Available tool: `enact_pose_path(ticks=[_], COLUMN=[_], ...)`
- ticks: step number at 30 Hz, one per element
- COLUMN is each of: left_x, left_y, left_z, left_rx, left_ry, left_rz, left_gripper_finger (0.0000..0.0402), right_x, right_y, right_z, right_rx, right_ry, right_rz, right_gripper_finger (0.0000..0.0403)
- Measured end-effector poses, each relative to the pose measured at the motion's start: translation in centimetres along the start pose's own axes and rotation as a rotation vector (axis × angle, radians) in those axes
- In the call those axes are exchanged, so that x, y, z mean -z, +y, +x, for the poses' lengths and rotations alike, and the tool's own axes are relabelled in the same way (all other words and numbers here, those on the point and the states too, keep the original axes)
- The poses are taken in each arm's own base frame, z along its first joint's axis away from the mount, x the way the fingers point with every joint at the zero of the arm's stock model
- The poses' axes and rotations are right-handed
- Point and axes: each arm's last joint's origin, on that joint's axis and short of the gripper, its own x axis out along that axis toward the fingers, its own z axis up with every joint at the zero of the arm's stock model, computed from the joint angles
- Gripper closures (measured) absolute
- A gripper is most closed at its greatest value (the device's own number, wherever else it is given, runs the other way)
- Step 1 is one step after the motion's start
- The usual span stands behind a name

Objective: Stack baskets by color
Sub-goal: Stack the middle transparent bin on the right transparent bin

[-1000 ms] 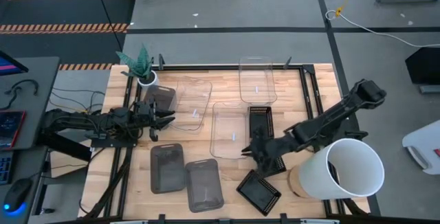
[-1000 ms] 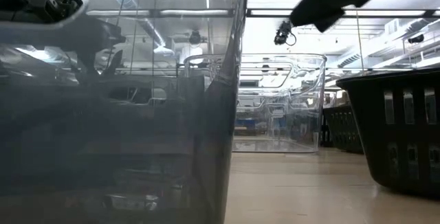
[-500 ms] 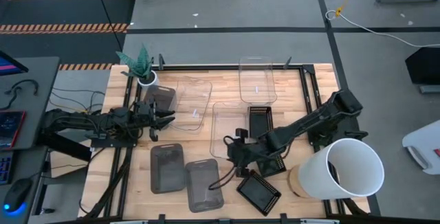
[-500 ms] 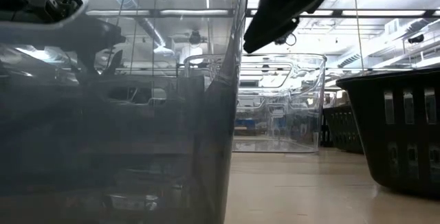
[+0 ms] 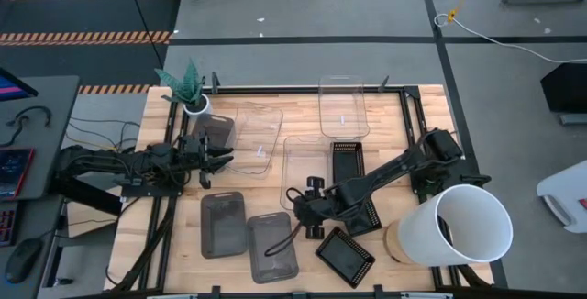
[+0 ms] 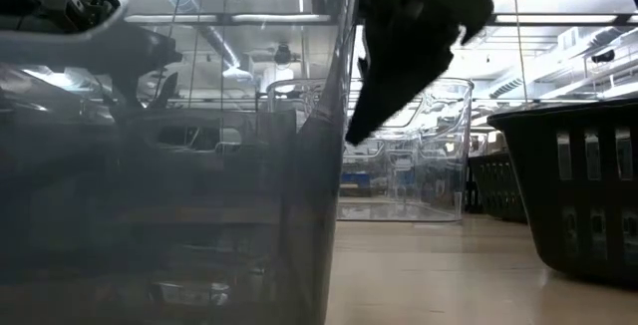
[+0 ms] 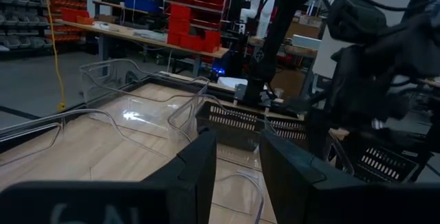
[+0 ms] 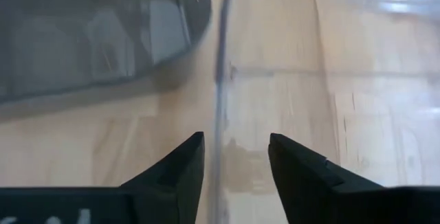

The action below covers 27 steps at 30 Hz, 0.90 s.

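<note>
Your table (image 5: 385, 125) is crowded, and the bucket (image 5: 463, 230) at the near right sits close to the right arm's elbow, so a wide swing could knock it.

The middle clear basket (image 5: 307, 166) is the one you're about to grip. Its near rim (image 8: 220, 66) runs between the spread fingers of your right gripper (image 5: 307, 209), which has not closed on it yet. If you close off-centre, the thin wall may flex and slip out, and a one-edge lift will likely tilt the basket.

A grey basket (image 5: 272, 247) lies just near of that rim and a black basket (image 5: 346, 256) to its right, so a low carry could drag either one.

Your left gripper (image 5: 209, 157) waits at the left with its fingers slightly parted and nothing between them.

There is white lettering on the right arm, but it is too cut off to read. You'll find small white labels on the clear baskets.
</note>
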Motion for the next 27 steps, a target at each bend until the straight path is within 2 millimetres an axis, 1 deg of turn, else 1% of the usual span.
enact_pose_path(ticks=[3,6,13,14,17,20,24,27], left_x=[0.0,0.0,0.0,0.0,0.0,0.0,0.0,0.0], left_y=[0.0,0.0,0.0,0.0,0.0,0.0,0.0,0.0], left_z=[0.0,0.0,0.0,0.0,0.0,0.0,0.0,0.0], left_rx=[0.001,0.000,0.000,0.000,0.000,0.001,0.000,0.000], left_ry=[0.000,0.000,0.000,0.000,0.000,0.000,0.000,0.000], left_rz=[0.000,0.000,0.001,0.001,0.001,0.000,0.000,0.000], left_gripper_finger=[0.0283,0.0283,0.0283,0.0283,0.0283,0.0283,0.0283,0.0283], right_x=[0.2,0.2,0.3,0.3,0.3,0.2,-0.2,-0.3], right_y=[-0.3,-0.6,-0.5,-0.5,-0.5,-0.6,-0.7,-0.6], right_z=[0.2,-0.1,-0.1,-0.1,-0.1,-0.5,-1.7,-3.0], right_rx=[0.011,0.006,-0.040,-0.043,-0.043,-0.046,-0.058,-0.043], right_ry=[0.030,0.042,0.063,0.065,0.064,0.057,0.029,-0.002], right_rz=[-0.001,0.018,0.019,0.018,0.018,0.016,0.008,-0.001], right_gripper_finger=[0.0263,0.0294,0.0388,0.0392,0.0389,0.0394,0.0396,0.0396])
